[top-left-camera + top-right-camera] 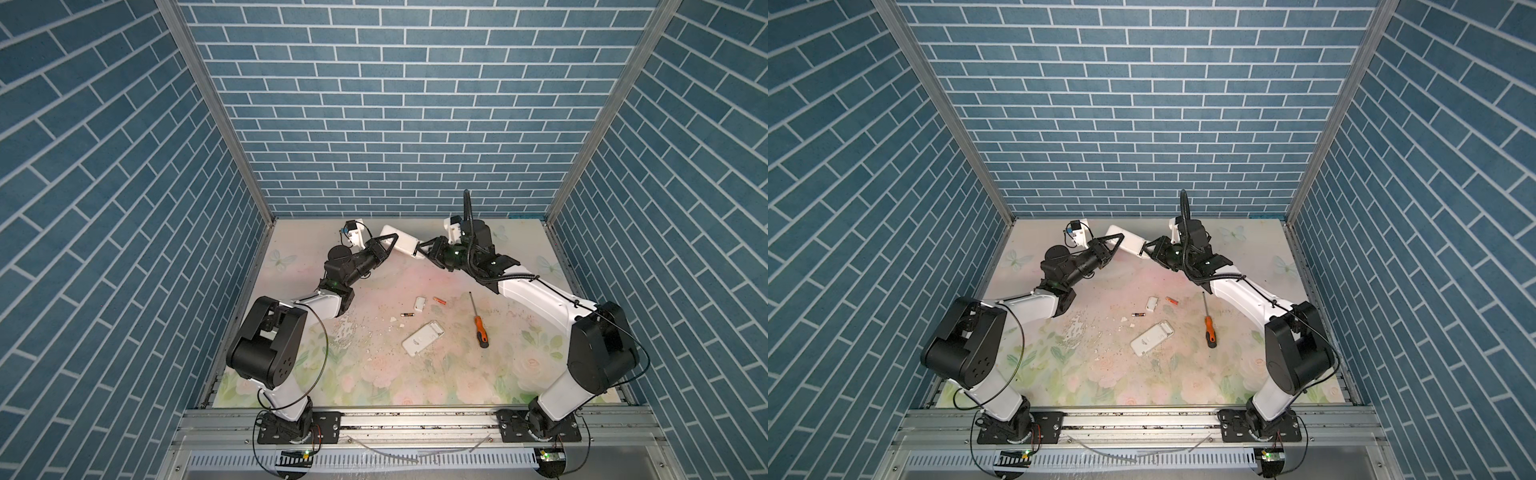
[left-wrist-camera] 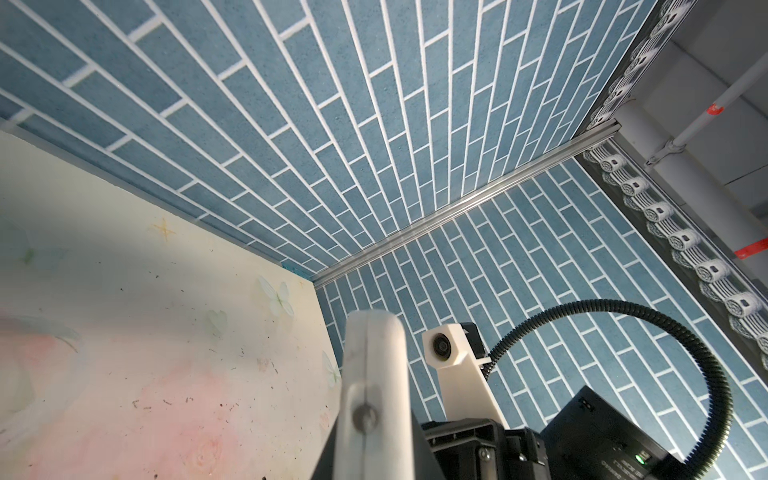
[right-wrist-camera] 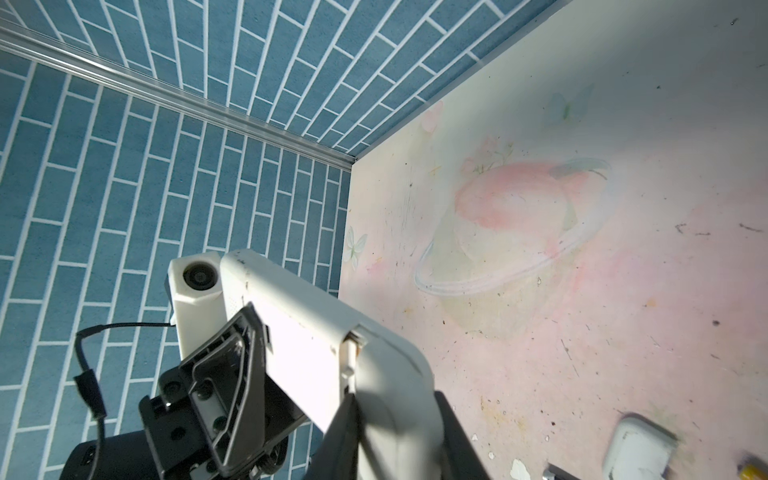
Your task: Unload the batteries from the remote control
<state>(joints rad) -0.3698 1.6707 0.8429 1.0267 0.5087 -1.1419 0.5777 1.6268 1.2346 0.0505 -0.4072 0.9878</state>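
Batteries (image 1: 407, 315) lie loose on the table (image 1: 374, 374), well apart from both pincers. We see the left gripper (image 1: 394, 244) and right gripper (image 1: 419, 250) each clenched on one end of the raised white remote (image 1: 405, 245).

The left arm (image 1: 320, 305) and the right arm (image 1: 536, 297) stretch forward and lean in toward the white oblong plastic remote control (image 1: 406, 242), which they hold aloft between them. The left gripper (image 1: 391, 244) is clamped on its left side. The right gripper (image 1: 420, 250) pinches its right end.
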